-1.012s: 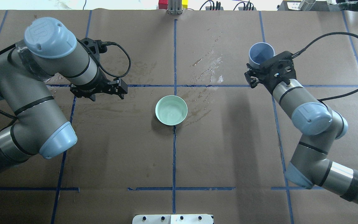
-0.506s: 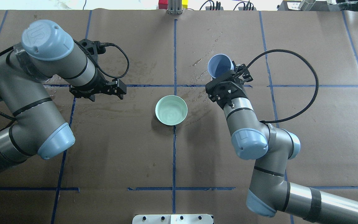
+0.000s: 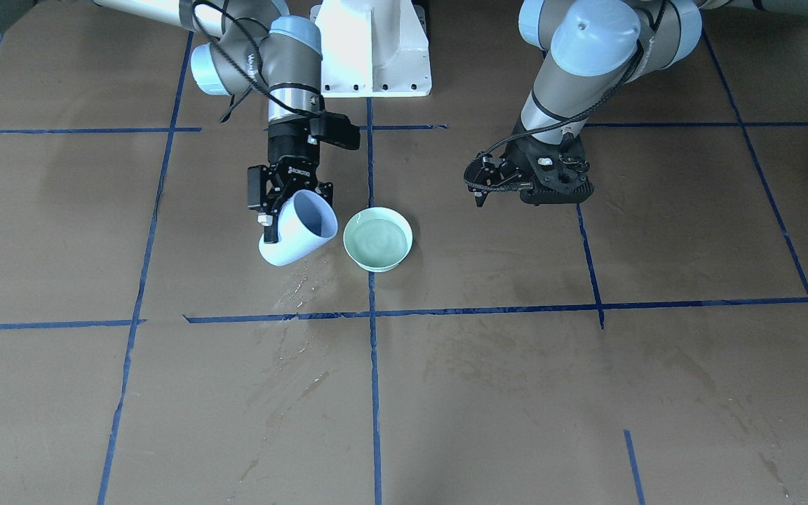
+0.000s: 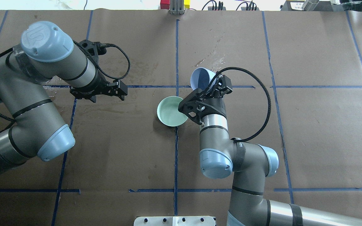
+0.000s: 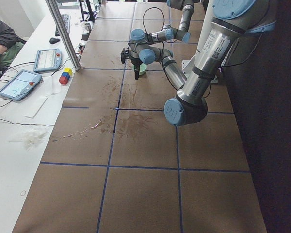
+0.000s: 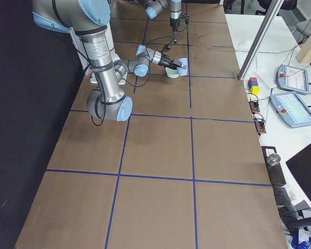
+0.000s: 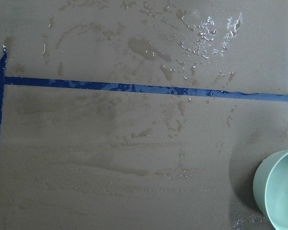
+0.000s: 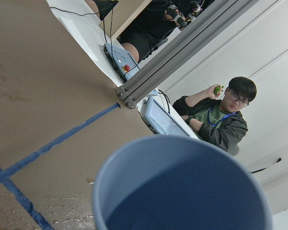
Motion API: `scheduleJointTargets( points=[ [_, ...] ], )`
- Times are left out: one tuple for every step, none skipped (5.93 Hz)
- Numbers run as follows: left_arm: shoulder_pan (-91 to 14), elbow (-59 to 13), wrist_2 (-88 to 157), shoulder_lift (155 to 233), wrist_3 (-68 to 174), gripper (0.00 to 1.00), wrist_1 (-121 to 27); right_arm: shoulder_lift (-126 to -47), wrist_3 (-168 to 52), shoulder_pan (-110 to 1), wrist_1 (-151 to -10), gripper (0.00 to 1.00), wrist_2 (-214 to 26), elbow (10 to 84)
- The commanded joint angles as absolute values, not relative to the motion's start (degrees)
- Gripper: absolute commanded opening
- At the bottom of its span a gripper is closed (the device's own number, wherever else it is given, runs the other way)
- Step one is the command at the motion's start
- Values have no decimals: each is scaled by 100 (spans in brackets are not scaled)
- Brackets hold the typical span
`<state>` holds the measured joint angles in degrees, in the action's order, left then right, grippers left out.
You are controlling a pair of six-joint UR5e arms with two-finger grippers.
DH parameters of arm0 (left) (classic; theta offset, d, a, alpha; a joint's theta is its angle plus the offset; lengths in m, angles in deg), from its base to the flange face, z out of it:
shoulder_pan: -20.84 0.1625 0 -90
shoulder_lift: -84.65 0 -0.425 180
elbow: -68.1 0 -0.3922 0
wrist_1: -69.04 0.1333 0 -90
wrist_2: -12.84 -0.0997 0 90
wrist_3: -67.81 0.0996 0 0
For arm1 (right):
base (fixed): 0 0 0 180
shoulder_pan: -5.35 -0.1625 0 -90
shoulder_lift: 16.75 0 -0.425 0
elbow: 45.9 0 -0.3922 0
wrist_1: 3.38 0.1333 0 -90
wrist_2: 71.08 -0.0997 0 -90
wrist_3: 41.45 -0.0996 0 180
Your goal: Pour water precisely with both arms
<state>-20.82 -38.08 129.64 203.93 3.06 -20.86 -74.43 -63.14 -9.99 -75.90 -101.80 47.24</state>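
My right gripper is shut on a light-blue cup. It holds the cup off the table, tilted, with the mouth turned toward a mint-green bowl right beside it. The bowl holds clear water with faint ripples. No stream shows between cup and bowl. The right wrist view looks into the cup; a darker level low inside may be water. My left gripper is open and empty, hovering well to the bowl's left. The bowl's edge shows in the left wrist view.
Wet smears streak the brown paper beyond the bowl. Blue tape lines grid the table. The white pedestal stands at the robot's side. A metal post, tablets and a seated operator are past the far edge.
My right arm has swung the cup left from the table's far right to beside the bowl and tilted it. My left arm has barely moved.
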Motion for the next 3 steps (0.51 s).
scheduleJointTargets(
  points=[
    [-2082, -3799, 12964, 20392, 312, 100, -2087, -6934, -6290, -863, -8412, 0, -9764, 4255],
    [-2082, -3807, 12964, 20392, 312, 100, -2087, -6792, -6281, -828, -8806, 0, -9580, 4078],
    [-2091, -3807, 12964, 20392, 312, 100, -2087, -6712, -5994, -810, -9228, 0, -9508, 4068]
  ],
)
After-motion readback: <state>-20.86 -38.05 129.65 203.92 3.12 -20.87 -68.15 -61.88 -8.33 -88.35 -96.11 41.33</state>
